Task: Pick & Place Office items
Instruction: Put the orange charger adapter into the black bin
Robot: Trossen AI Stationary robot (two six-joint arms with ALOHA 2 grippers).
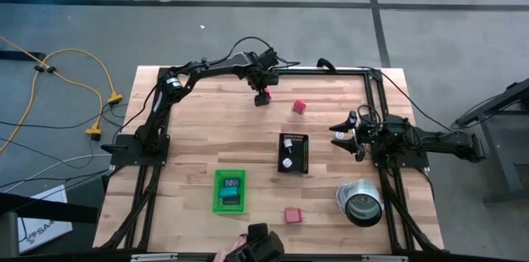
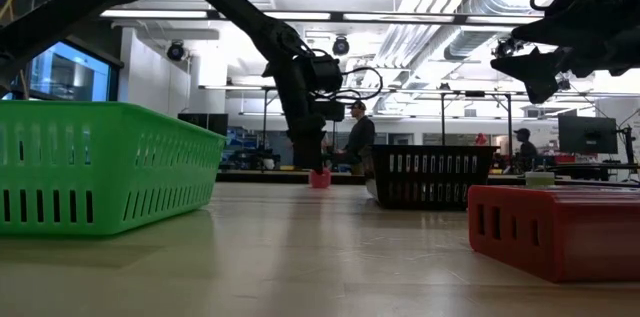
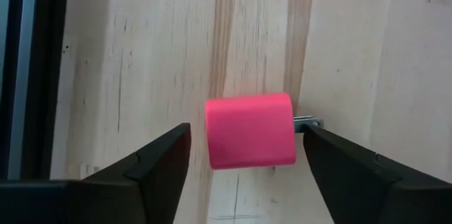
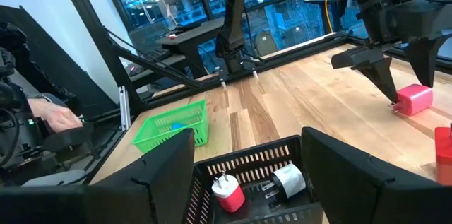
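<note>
My left gripper [image 1: 263, 97] is at the table's far side, pointing down, open. A pink block [image 3: 251, 131] with a metal prong [image 3: 308, 120] lies on the wood between its fingers, with a gap on each side. The right wrist view shows this block [image 4: 413, 99] under that gripper. My right gripper [image 4: 247, 139] is open and raised beside the black tray [image 1: 293, 153], which holds a red-and-white piece [image 4: 227, 191] and a white piece [image 4: 288, 179]. Two more pink-red blocks [image 1: 299, 107] [image 1: 292, 214] lie loose.
The green tray [image 1: 230, 189] holds small dark and blue pieces near the table's near edge. A silver can [image 1: 360, 202] stands upright at the near right. A person's hand [image 4: 56, 118] is at the table's near edge. People [image 2: 358, 137] stand in the room behind.
</note>
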